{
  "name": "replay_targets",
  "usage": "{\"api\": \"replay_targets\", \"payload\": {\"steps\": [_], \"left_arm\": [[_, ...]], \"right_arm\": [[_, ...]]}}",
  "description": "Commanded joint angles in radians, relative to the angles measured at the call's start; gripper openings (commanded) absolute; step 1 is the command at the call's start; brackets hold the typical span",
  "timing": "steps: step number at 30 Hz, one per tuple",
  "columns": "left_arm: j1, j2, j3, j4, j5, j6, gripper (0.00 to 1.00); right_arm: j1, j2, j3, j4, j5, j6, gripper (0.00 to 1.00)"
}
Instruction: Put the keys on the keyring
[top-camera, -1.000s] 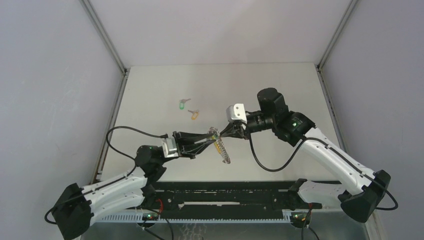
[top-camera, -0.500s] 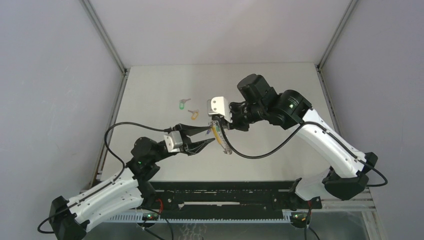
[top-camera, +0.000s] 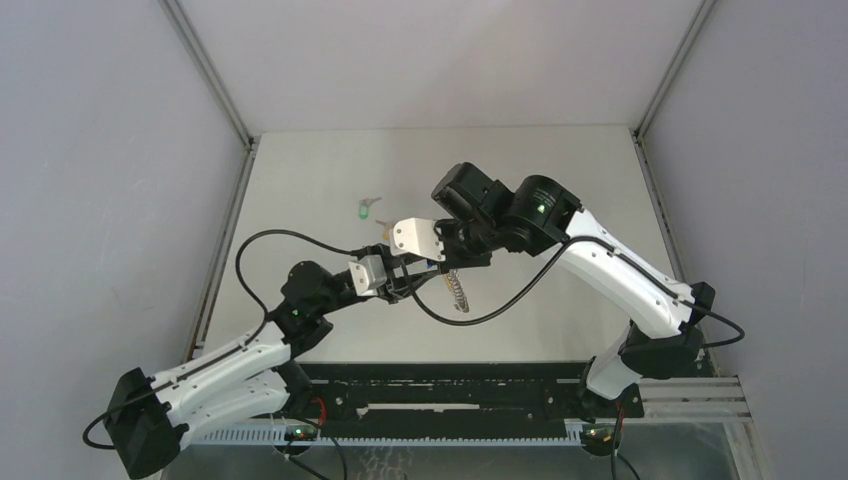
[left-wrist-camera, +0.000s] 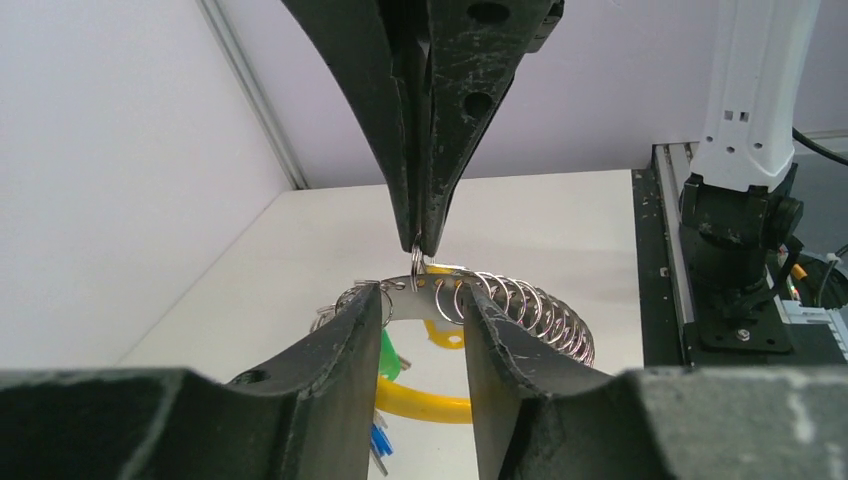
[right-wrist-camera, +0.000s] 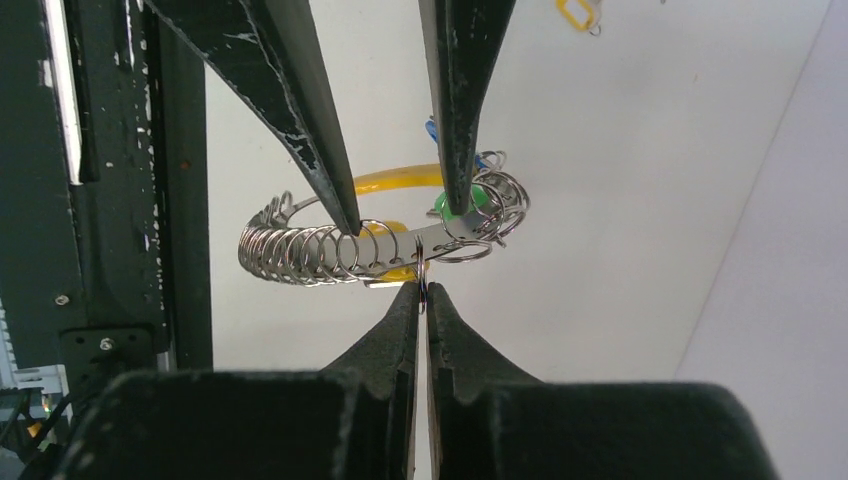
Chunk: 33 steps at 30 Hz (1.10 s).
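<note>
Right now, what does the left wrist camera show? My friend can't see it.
The right end effector, reaching in from the top, pinches a ring on the keyring. The left end effector straddles it from below, fingers open.

There are two grippers, the left gripper (left-wrist-camera: 418, 300) and the right gripper (right-wrist-camera: 422, 290), one keyring (right-wrist-camera: 300, 255) carrying one yellow loop (left-wrist-camera: 420, 405), one green tag (left-wrist-camera: 388, 352) and one blue tag (left-wrist-camera: 380, 445), and two loose keys on the table (top-camera: 560, 160): one green-tagged key (top-camera: 366, 210), one orange-tagged key (right-wrist-camera: 577, 13).
</note>
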Motion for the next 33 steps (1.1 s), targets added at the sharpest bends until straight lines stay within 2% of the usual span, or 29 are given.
{"api": "replay_targets", "payload": {"steps": [1, 5, 27, 33], "left_arm": [[-0.006, 0.027, 0.074, 0.087, 0.057, -0.003, 0.37], [-0.006, 0.036, 0.084, 0.103, 0.067, -0.006, 0.3], [-0.022, 0.062, 0.11, 0.005, 0.078, 0.05, 0.27], [-0.026, 0.061, 0.118, 0.006, 0.081, 0.055, 0.15]], "right_arm": [[0.029, -0.02, 0.062, 0.001, 0.063, -0.033, 0.0], [0.045, -0.026, 0.061, 0.0, 0.074, -0.031, 0.0], [0.074, -0.052, 0.027, 0.041, 0.023, -0.032, 0.0], [0.077, -0.07, -0.001, 0.064, 0.008, -0.032, 0.0]]}}
